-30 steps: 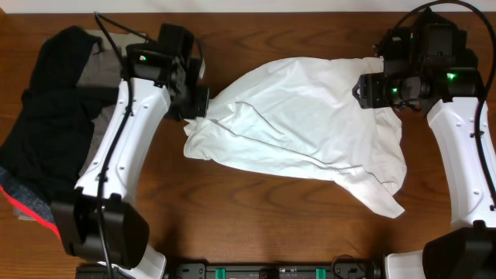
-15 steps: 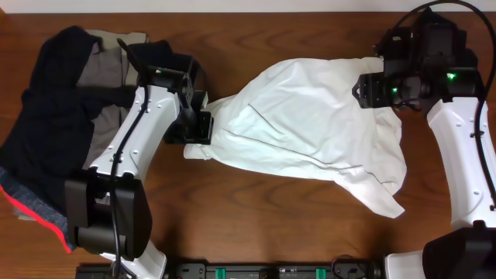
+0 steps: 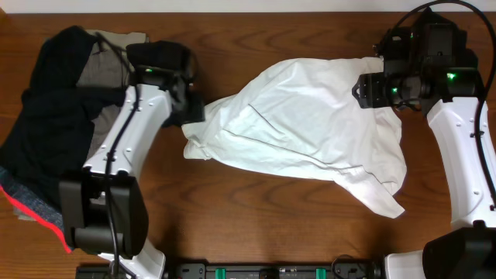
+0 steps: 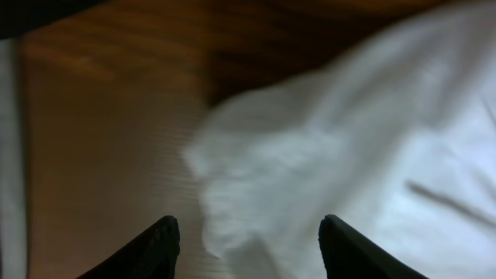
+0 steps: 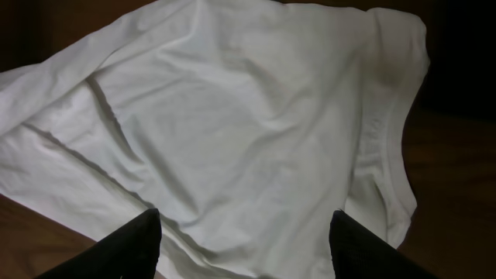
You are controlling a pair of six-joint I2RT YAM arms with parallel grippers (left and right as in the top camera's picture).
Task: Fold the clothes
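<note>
My left gripper (image 3: 191,110) had just let go. A second before, it was pinched shut at the left edge of the white T-shirt (image 3: 310,116). By this moment the jaws stood about halfway apart with nothing between them. In the left wrist view the two fingertips (image 4: 159,246) framed bare wood and the blurred, rumpled edge of the cloth, which lay flat on the table (image 3: 271,225) just ahead of them. The arm had dipped toward the near side as it released. It had then swung back toward the far left and sat just beside the shirt's left corner.

My right gripper (image 3: 370,89) had barely moved. It hung over the far right part of the shirt, close to the neckline. Its jaws were well apart and holding nothing, and the wrist view showed only cloth spread below them.

The shirt lay crumpled across the middle of the table. Its left edge was bunched and a tail trailed toward the near right. The pile of dark clothes (image 3: 39,132) sat well apart at the far left, untouched.

I judged that the tug on the left edge had not spread the shirt. It still needed flattening before any fold, so the task was at an early stage and a fresh grasp on a corner was likely next.
</note>
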